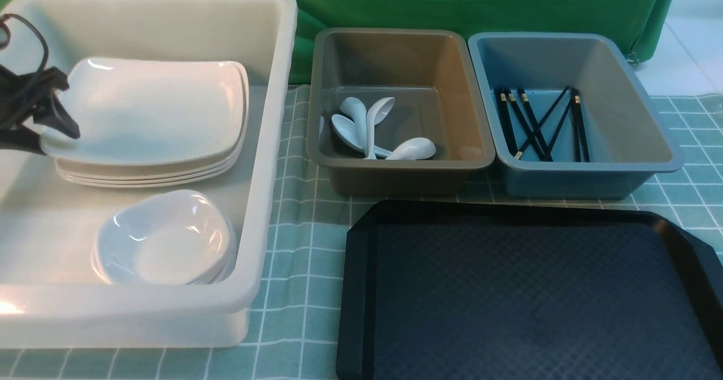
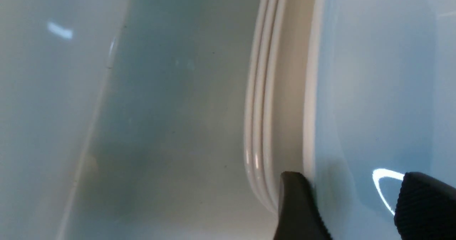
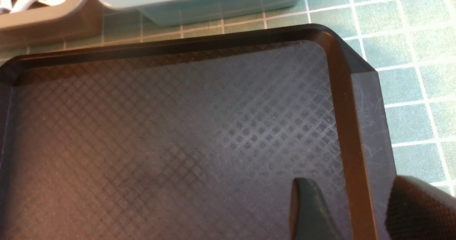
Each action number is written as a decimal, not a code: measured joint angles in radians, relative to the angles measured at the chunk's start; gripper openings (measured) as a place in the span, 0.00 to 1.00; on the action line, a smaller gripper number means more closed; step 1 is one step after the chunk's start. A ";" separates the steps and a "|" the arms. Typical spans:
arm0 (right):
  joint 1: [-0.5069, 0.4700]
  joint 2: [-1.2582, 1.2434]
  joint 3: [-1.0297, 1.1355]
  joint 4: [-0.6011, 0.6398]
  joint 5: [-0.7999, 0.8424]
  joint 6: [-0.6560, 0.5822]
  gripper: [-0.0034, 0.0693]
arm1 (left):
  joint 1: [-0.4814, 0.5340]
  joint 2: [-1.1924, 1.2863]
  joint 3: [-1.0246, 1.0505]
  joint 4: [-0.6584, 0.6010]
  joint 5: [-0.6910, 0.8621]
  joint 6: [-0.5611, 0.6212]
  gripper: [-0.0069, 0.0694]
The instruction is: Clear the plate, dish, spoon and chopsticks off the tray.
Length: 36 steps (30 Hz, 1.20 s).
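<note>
The black tray has nothing on it; it also fills the right wrist view. The large white plate lies on top of a stack of like plates in the white tub. My left gripper is open, its fingers on either side of that plate's left edge; one finger sits under the rim, which stands a little off the stack. The small dishes are stacked in the same tub. Spoons and chopsticks lie in tubs behind. My right gripper is open over the tray's right rim, out of the front view.
The grey tub with the spoons and the blue tub with the chopsticks stand side by side just behind the tray. A green checked cloth covers the table, and a green curtain hangs at the back.
</note>
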 joint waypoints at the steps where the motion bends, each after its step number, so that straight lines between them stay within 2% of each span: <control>1: 0.000 0.000 0.000 0.000 0.000 0.000 0.52 | 0.000 0.000 0.000 0.006 0.007 0.000 0.57; 9: 0.000 0.000 0.000 0.000 0.000 0.000 0.52 | 0.000 0.000 -0.002 0.026 0.070 -0.026 0.57; 13: 0.000 0.000 -0.021 0.000 0.038 0.000 0.51 | 0.000 -0.007 -0.028 0.030 0.127 -0.045 0.51; 15: 0.000 0.000 -0.102 0.000 0.132 -0.014 0.44 | 0.000 -0.048 -0.059 0.022 0.171 -0.051 0.36; 18: 0.000 -0.001 -0.232 0.000 0.216 -0.045 0.23 | 0.000 -0.123 -0.075 -0.042 0.182 -0.014 0.18; 20: 0.000 -0.006 -0.297 0.001 0.234 -0.053 0.15 | 0.000 -0.167 -0.078 -0.093 0.185 0.010 0.14; 21: 0.000 -0.020 -0.350 0.012 0.235 -0.065 0.10 | 0.000 -0.221 -0.078 -0.161 0.187 0.038 0.11; 23: 0.000 -0.055 -0.404 0.043 0.223 -0.092 0.08 | 0.000 -0.301 -0.078 -0.254 0.196 0.072 0.10; 25: 0.000 -0.108 -0.423 0.102 0.187 -0.140 0.07 | -0.002 -0.388 -0.078 -0.332 0.200 0.095 0.09; 30: 0.000 -0.261 -0.385 0.181 0.036 -0.244 0.07 | -0.058 -0.574 -0.078 -0.374 0.204 0.116 0.09; 33: 0.000 -0.354 -0.314 0.179 -0.107 -0.269 0.07 | -0.136 -0.662 -0.064 -0.374 0.204 0.121 0.09; 34: 0.000 -0.412 -0.252 0.177 -0.202 -0.275 0.07 | -0.210 -0.719 -0.040 -0.366 0.202 0.129 0.09; 35: 0.000 -0.420 -0.236 0.175 -0.215 -0.276 0.07 | -0.220 -0.733 -0.036 -0.361 0.201 0.131 0.09; 36: 0.000 -0.451 -0.200 0.174 -0.279 -0.277 0.07 | -0.275 -0.761 -0.019 -0.345 0.196 0.132 0.09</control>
